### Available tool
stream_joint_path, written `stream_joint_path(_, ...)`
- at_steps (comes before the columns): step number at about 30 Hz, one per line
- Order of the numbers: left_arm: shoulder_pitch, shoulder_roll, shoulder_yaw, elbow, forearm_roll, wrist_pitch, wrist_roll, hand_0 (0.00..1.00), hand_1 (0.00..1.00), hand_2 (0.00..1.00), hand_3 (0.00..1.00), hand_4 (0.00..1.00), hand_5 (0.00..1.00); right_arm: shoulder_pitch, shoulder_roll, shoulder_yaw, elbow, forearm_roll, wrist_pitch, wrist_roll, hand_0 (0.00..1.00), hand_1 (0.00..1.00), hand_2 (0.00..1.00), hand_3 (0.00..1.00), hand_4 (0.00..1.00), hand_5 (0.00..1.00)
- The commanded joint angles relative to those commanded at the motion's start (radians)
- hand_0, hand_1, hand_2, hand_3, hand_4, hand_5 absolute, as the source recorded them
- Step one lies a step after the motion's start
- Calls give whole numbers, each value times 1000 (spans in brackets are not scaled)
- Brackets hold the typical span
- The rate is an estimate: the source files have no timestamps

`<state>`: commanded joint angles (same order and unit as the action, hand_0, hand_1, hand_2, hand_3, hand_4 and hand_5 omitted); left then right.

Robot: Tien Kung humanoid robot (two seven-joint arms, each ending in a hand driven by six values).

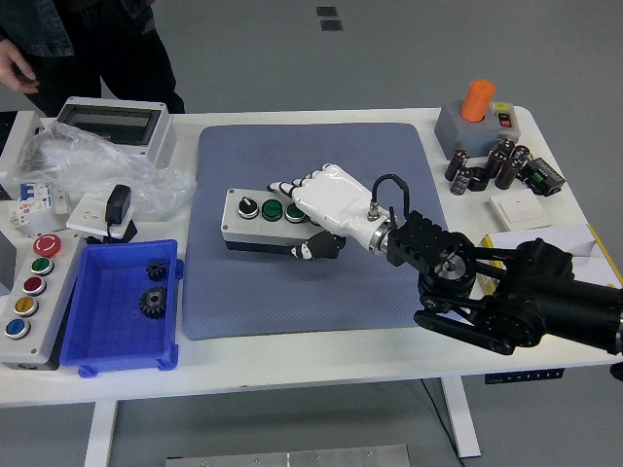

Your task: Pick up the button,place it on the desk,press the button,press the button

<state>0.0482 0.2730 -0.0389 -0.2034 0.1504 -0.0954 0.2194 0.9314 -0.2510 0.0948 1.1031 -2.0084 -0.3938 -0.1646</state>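
A grey button box (255, 221) with a black knob and two green buttons on top is held above the blue mat (311, 175), near its middle left. My right hand (310, 212), white with black fingertips, is closed around the box's right end, fingers over the top and thumb at the front side. My right arm (487, 287) comes in from the lower right. My left arm is out of view.
A blue bin (122, 306) with two gears stands at the front left, beside a grey panel (29, 297) of coloured buttons. A grey enclosure (112, 125) and a plastic bag (88, 165) lie at the back left. An orange-capped box (474, 122), capacitors (487, 167) and papers (545, 248) are at the right. A person (78, 49) stands at the far left.
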Motion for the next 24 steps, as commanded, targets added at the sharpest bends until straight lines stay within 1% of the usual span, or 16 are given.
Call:
stream_joint_path(3, 2, -1, 1, 0, -3, 0, 1, 674, 679, 665, 659, 748, 411, -5, -3, -1, -7, 1, 1, 1, 328, 526, 393, 427, 304, 2)
stream_joint_path(4, 2, -2, 2, 0, -4, 0, 1, 674, 678, 666, 658, 748, 411, -8, -4, -3, -7, 2, 0, -3, 412, 539, 405, 427, 303, 2)
stream_joint_path(9, 1, -3, -3, 0, -1, -1, 1, 674, 678, 666, 658, 748, 411, -14, -6, -11, -8, 4, -2, -18, 412, 539, 405, 427, 303, 2)
stream_joint_path(10, 1, -3, -4, 0, 0, -1, 1, 674, 679, 667, 659, 748, 411, -15, -6, -11, -10, 4, 1, -19, 476, 566, 532, 428, 309, 2)
stream_joint_path(15, 0, -3, -5, 0, 1, -2, 1, 674, 679, 667, 659, 748, 411, -20, -6, -13, -17, -1, 9, -24, 476, 566, 532, 428, 309, 2)
stream_joint_path(16, 1, -3, -4, 0, 0, -2, 1, 674, 679, 667, 660, 749, 411, -21, -6, -14, -18, -3, 10, -27, 538, 613, 637, 441, 310, 2)
stream_joint_path(21, 2, -2, -1, 0, -4, -3, 1, 674, 679, 667, 660, 749, 411, -23, -6, -21, -19, -8, 19, -40, 538, 613, 637, 441, 310, 2)
stream_joint_path(22, 2, -1, 0, 0, -5, -3, 2, 674, 679, 667, 659, 749, 411, -23, -6, -22, -19, -7, 23, -42, 575, 645, 685, 465, 309, 2)
stream_joint_path(24, 2, -1, 0, 1, -6, -4, 2, 674, 679, 667, 659, 749, 411, -24, -6, -24, -21, -5, 30, -46, 575, 645, 685, 465, 309, 2)
